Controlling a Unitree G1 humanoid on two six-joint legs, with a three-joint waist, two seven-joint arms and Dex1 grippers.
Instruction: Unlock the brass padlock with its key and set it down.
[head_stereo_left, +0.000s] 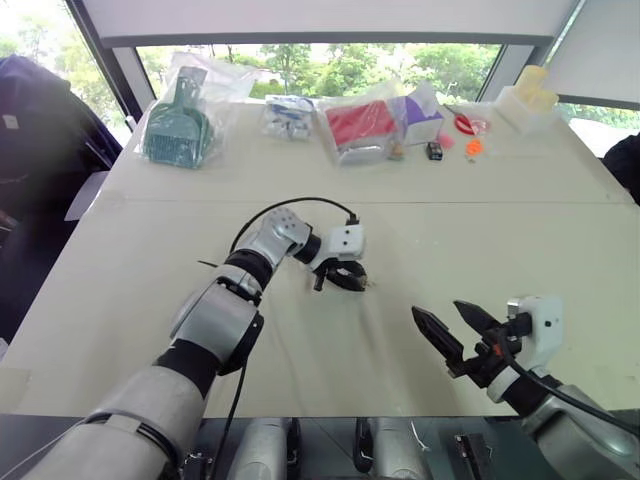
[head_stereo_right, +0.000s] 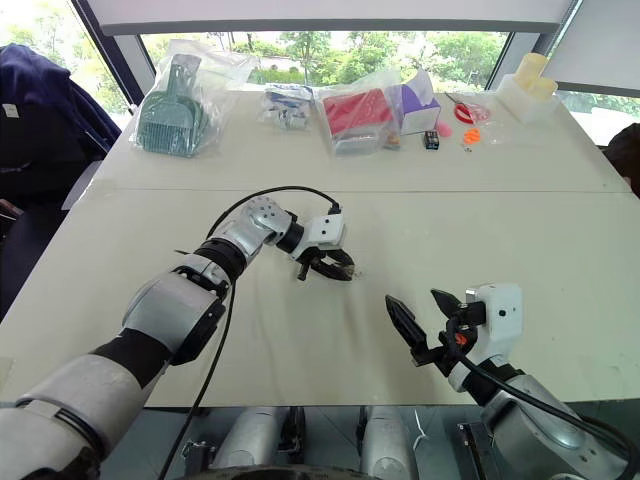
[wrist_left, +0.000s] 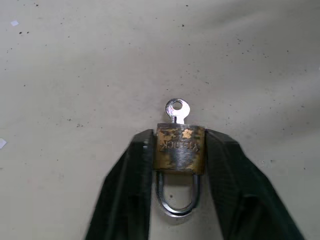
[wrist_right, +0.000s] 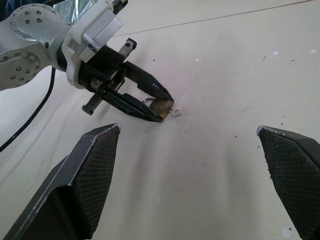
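Gripping the brass padlock (wrist_left: 180, 154), left end effector (wrist_left: 179, 165) points its key (wrist_left: 177, 110) outward.

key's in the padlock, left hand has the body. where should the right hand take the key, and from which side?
Grip the key's round flat bow, the only part sticking out of the brass padlock. Come from the end opposite the shackle, fingers closing on the bow's two flat faces. The left hand is clamped on the body's sides, so that end looks free. The right hand is open, facing it. The bow is tiny and near the table; expect a fine pinch.
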